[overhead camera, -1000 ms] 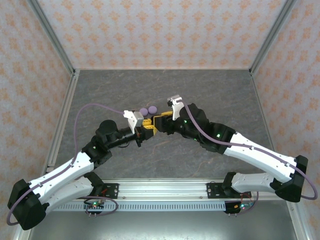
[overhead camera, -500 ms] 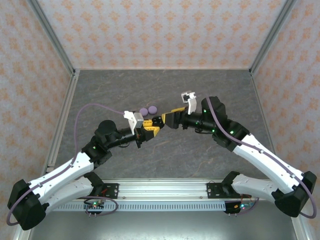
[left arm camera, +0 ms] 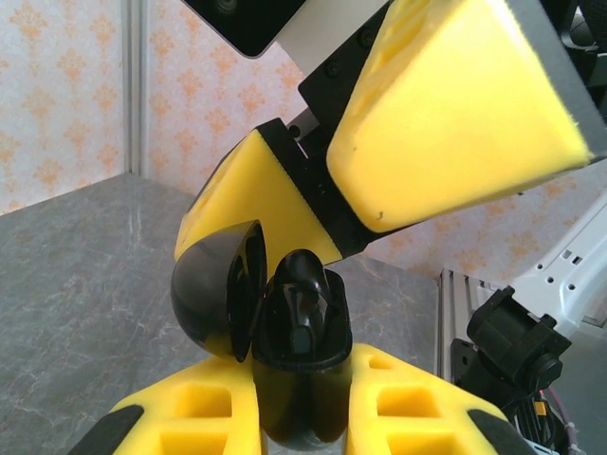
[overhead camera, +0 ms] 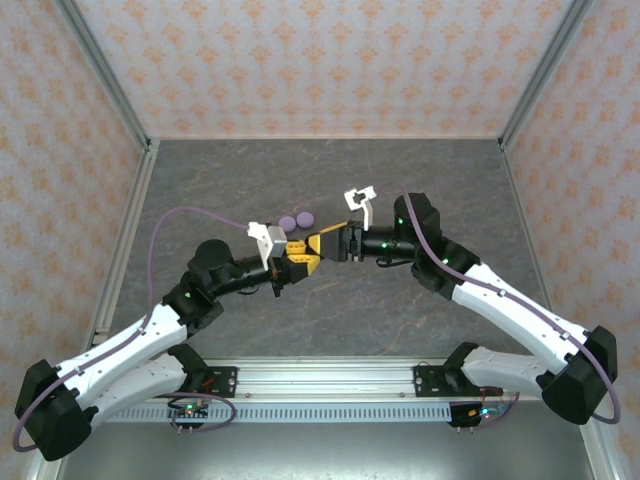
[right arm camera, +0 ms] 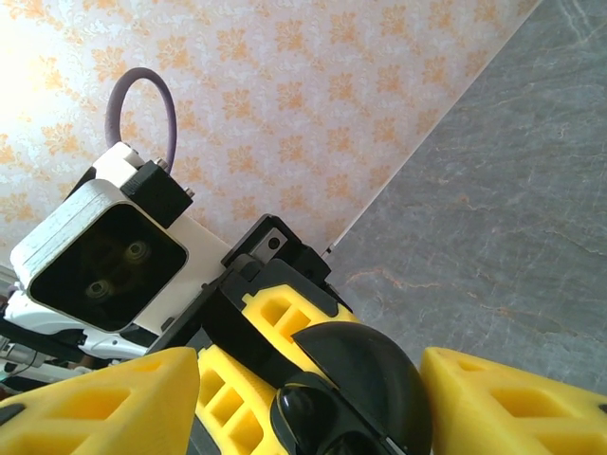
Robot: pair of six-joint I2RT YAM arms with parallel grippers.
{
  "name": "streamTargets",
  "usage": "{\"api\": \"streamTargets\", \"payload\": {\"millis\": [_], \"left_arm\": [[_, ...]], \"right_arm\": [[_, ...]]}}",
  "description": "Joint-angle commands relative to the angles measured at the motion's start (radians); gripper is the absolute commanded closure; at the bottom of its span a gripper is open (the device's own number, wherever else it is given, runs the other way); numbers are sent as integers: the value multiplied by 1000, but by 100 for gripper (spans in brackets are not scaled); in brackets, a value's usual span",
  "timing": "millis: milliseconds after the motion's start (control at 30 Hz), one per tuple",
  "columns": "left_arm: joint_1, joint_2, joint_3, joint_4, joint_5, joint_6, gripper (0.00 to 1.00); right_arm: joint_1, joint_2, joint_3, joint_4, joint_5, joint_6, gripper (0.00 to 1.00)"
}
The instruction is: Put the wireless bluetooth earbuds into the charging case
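My left gripper (overhead camera: 297, 260) is shut on a black charging case (left arm camera: 302, 389), held upright between its yellow fingers (left arm camera: 190, 417). The case's lid (left arm camera: 211, 296) hangs open to the left. A black earbud (left arm camera: 303, 294) sits in the case's mouth with its rounded top sticking out. My right gripper (overhead camera: 322, 245) faces the left one, open, its two yellow fingers (right arm camera: 104, 408) standing either side of the domed lid (right arm camera: 370, 374). In the left wrist view those fingers (left arm camera: 455, 114) loom just above and behind the case.
Two lilac round cases (overhead camera: 296, 219) lie on the grey table (overhead camera: 450, 180) just behind the grippers. Patterned walls enclose the table on three sides, and a metal rail (overhead camera: 320, 375) runs along the near edge.
The right arm drew back to the right, turned its wrist, then came in again to the case with its jaws wider. The left arm and the case have stayed put.
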State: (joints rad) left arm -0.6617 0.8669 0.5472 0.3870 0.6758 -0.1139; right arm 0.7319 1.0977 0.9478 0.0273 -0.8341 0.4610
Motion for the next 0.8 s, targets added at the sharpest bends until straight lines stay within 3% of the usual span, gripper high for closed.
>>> {"api": "streamTargets", "payload": {"millis": [0, 400, 500, 633, 767], "left_arm": [[-13, -6, 31, 20, 17, 7, 94], [-15, -1, 24, 14, -5, 7, 94], [-15, 7, 29, 1, -20, 3, 94], [-15, 27, 65, -130, -83, -3, 96], [-15, 60, 64, -268, -152, -38, 98]], "right_arm": [[5, -8, 43, 84, -73, 5, 40], [4, -85, 29, 64, -62, -41, 42], [4, -95, 42, -33, -4, -90, 41], [-8, -104, 93, -248, 189, -137, 40], [-77, -127, 56, -274, 265, -91, 37]]}}
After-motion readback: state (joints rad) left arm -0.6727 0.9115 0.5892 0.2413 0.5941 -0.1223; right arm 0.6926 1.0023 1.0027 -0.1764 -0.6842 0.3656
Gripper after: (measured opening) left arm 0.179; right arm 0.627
